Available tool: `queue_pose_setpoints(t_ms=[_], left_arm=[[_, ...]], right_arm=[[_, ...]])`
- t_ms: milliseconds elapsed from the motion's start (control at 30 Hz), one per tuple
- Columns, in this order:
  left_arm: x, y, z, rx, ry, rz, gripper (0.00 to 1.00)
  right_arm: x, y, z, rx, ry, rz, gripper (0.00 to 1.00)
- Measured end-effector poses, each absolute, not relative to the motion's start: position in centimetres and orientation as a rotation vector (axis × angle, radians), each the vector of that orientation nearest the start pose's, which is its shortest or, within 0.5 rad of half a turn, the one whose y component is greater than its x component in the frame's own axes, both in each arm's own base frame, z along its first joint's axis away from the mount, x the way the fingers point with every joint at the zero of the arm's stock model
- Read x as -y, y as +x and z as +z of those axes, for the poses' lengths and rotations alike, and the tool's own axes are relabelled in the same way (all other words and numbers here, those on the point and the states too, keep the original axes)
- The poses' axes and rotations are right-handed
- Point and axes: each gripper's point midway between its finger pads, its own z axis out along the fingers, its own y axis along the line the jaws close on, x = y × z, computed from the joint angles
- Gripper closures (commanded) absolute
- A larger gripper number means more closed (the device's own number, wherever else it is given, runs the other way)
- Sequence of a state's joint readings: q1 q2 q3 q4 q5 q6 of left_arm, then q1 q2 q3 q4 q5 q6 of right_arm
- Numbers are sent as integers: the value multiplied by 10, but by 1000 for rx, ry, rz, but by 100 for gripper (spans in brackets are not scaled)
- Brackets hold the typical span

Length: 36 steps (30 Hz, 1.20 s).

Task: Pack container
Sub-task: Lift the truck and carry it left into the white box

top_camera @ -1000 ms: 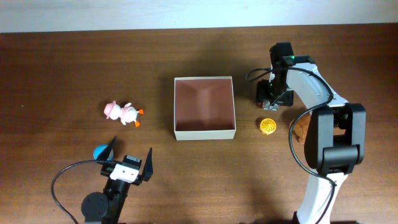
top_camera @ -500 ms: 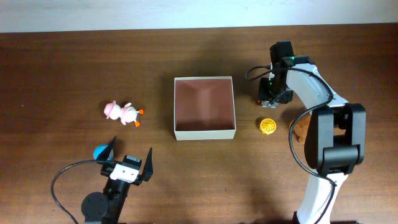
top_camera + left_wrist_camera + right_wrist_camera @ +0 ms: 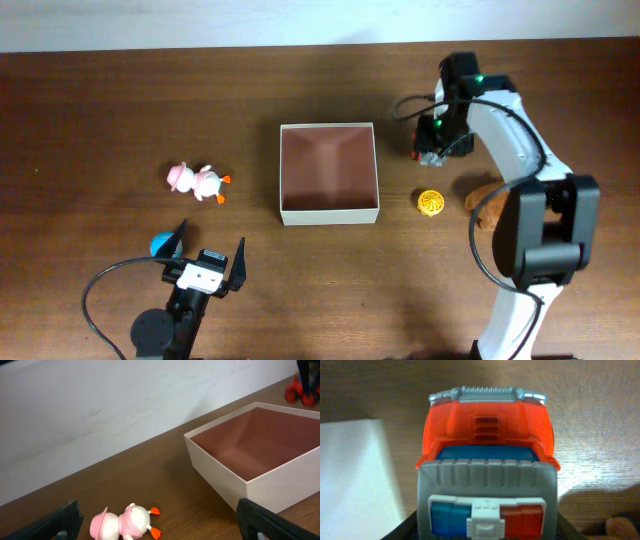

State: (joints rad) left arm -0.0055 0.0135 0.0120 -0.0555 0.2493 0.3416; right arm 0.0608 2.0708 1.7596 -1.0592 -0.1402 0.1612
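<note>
The container [image 3: 330, 213], a square white-walled box with a reddish-brown floor, stands empty mid-table; it also shows in the left wrist view [image 3: 225, 480]. My right gripper [image 3: 438, 148] is shut on an orange toy truck [image 3: 487, 435] with a grey back and a blue-and-red light bar, just right of the container's far right corner. My left gripper [image 3: 210, 255] is open and empty near the front left edge. A pink duck toy [image 3: 198, 181] lies left of the container and in front of the left jaws [image 3: 125, 522].
A yellow ball [image 3: 431, 202] lies right of the container's front corner. A brown plush toy [image 3: 485, 205] lies beside it, partly under the right arm. A blue ball [image 3: 160, 243] sits by the left gripper. A white wall runs along the table's far edge.
My right gripper has shifted slightly toward the far edge with the truck in it, uncovering more of the brown plush toy. The left arm has not moved.
</note>
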Motion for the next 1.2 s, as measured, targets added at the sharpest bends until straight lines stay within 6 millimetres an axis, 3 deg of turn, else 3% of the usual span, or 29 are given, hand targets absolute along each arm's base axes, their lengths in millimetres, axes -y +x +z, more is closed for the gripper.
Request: queue_pose_setpoints(t_ms=[267,433,667,833,1000,1200], left_arm=[[44,241,163,-1558,467,56,0],[44,241,163,-1558,467,56,0],[44,241,163,-1558,467,56,0],[44,241,163,-1558,467,56,0],[44,241,163,-1558,467,56,0],[44,241,163,-1558,467,56,0]], right_arm=[[-97,447,191,-2716,-114,604,53],[-127,434,222,-2618,-244,825,54],[-182,413,231,-2579,-439,970,54],[-224,392,229,-2578,-597,973,54],[-247,382,225,-2582,-674,916,54],[-261,389,218,-2582,-654,824,54]])
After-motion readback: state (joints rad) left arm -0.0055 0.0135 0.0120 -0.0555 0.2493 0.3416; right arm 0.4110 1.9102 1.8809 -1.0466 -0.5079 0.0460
